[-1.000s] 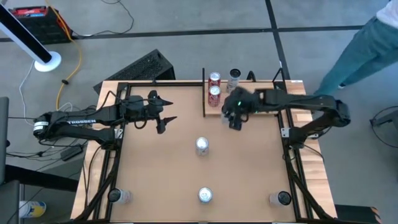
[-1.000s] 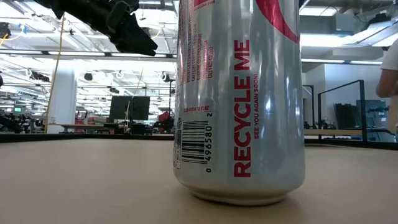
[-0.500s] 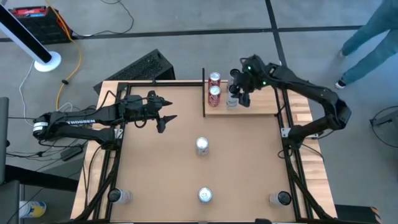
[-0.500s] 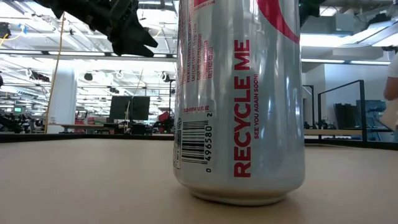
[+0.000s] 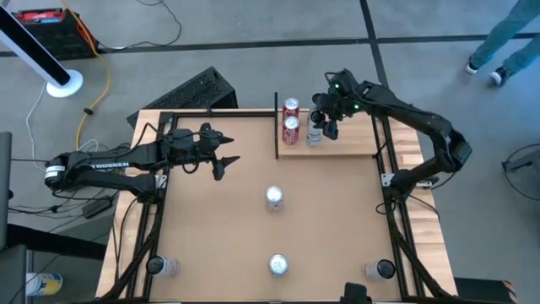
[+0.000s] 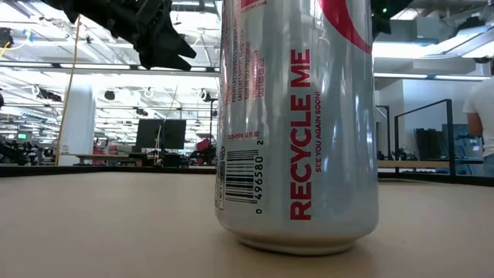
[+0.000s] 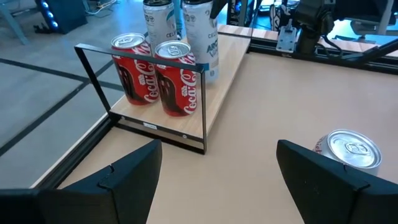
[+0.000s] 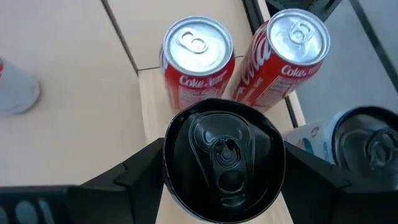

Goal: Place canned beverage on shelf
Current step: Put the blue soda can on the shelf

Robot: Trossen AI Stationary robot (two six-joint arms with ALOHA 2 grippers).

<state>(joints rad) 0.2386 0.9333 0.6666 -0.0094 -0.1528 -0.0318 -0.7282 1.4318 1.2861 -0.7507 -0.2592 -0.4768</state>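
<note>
R gripper [image 5: 325,125] over shelf [image 5: 354,145], fingers clamped on black-top can [image 8: 222,157], just beside 2 Coke cans [image 5: 290,128] and another can. L gripper [image 5: 221,158] idle at 9 o'clock, fingers apart. Left: release, then 2 silver cans [image 5: 274,198] mid-counter and 2 black-top cans near front corners.

Two red cola cans [image 8: 198,59] with white script, silver lids. Black-topped can [image 8: 222,155] between the black right hand [image 8: 217,180] fingers. Pale wood-grain shelf [image 7: 227,68], black bar. Brown tabletop [image 5: 253,245].
</note>
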